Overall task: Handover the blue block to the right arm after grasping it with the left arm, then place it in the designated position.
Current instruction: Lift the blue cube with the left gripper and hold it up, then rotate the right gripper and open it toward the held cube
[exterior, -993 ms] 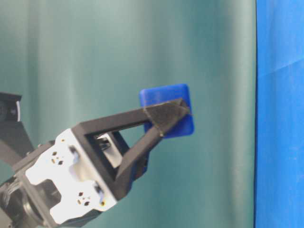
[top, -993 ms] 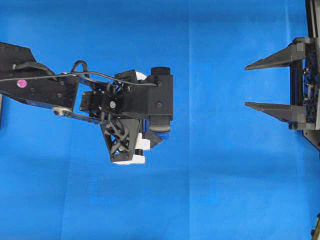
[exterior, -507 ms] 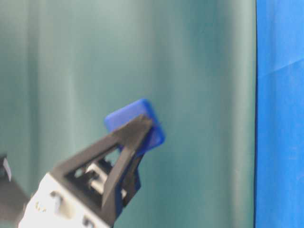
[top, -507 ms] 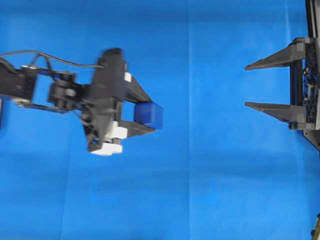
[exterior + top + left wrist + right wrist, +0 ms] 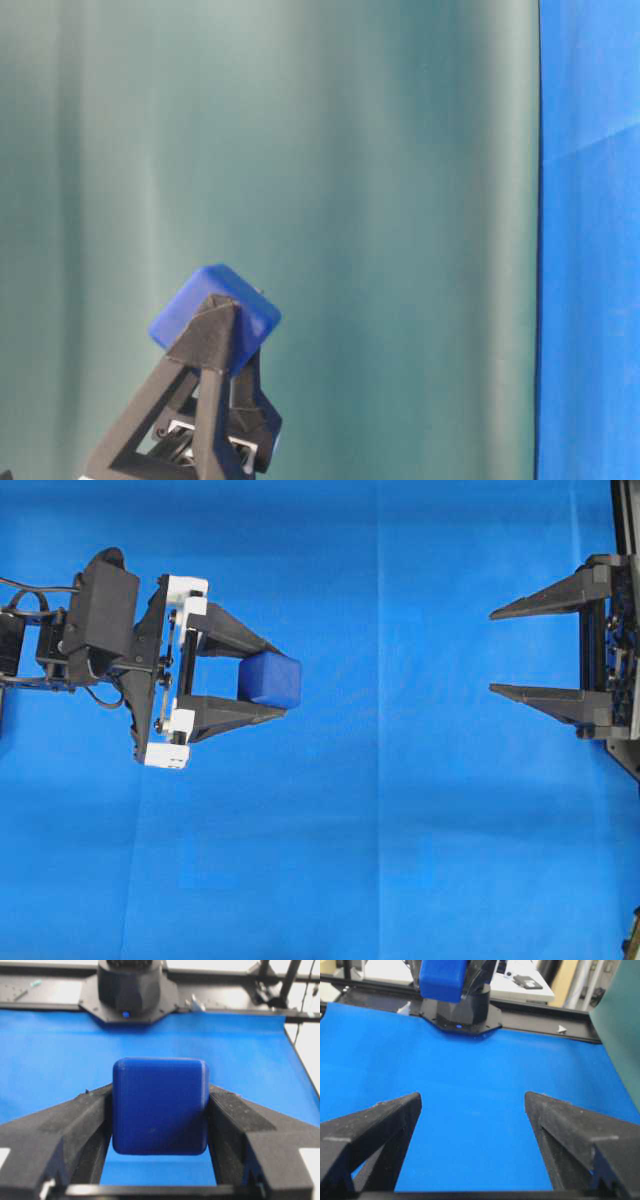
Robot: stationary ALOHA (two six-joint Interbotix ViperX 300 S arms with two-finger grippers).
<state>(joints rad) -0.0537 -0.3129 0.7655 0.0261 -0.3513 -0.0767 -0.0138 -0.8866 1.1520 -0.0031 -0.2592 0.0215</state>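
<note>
**Blue cube clamped in the left gripper, right gripper spread wide**

While we look down from overhead, we see the left arm's black two-finger gripper with white brackets (image 5: 281, 684) at the left side, pointing toward the right, its fingers closed against the small dark-blue cube with rounded edges (image 5: 271, 680). That blue block sits between the fingertips at the outer end of the gripper, one finger pressing each opposite face. Well apart from it, across the bright blue cloth (image 5: 400, 830), the right arm's all-black pointed gripper (image 5: 493, 651) faces back toward the left one with its two fingers spread far apart and nothing between them.

From table level, we see the left gripper's black triangular fingers (image 5: 210, 335) rising from the bottom edge, tips upward, with the blue block pinched at their ends and tilted on one corner in front of a plain green curtain (image 5: 350, 150).

Through the left wrist camera, we see the block filling the gap between the two padded fingers (image 5: 75, 1125), touching both, held above the cloth.

Through the right wrist camera, we see the right gripper's fingers (image 5: 375, 1125) standing wide apart, and the block appears far ahead of them at the top of the view.
</note>
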